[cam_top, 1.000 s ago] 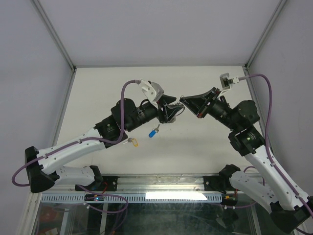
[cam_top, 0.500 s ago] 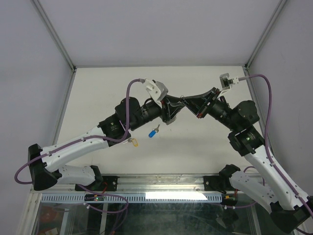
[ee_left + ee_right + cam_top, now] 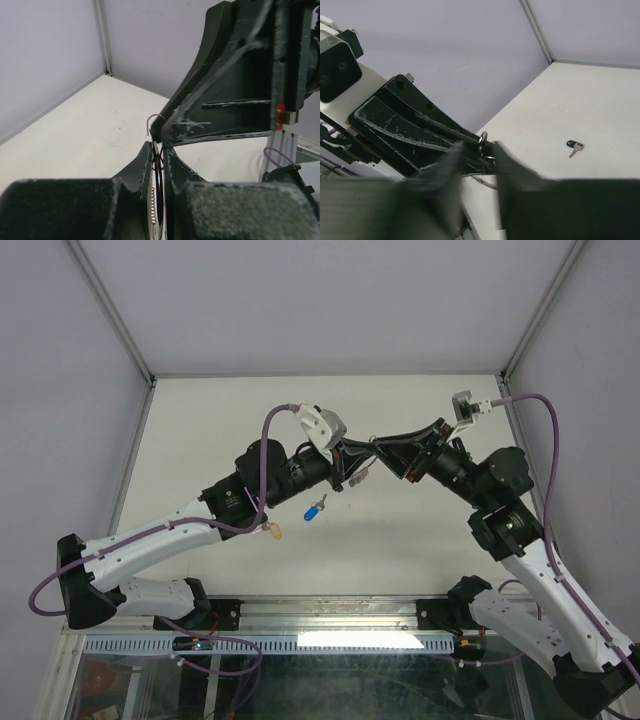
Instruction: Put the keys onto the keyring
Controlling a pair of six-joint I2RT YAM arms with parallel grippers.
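Note:
My left gripper [image 3: 352, 468] [image 3: 159, 145] is held above the table, shut on the keyring [image 3: 159, 172], a thin silver ring seen edge-on between its jaws. A wire end [image 3: 152, 121] sticks up past the tips. My right gripper [image 3: 376, 447] [image 3: 480, 146] meets the left tips. Its blurred fingers [image 3: 451, 159] stand slightly apart on either side of the ring's end [image 3: 483, 136]. The blue-headed key [image 3: 314, 509] [image 3: 571, 144] and the yellow-tagged key [image 3: 273, 531] lie on the table below the left arm.
The white table [image 3: 420, 540] is walled by grey panels on the left, back and right. A metal rail [image 3: 330, 615] runs along the near edge by the arm bases.
My left gripper has moved a little to the right, closing the gap with the right gripper. The two keys on the table have not moved.

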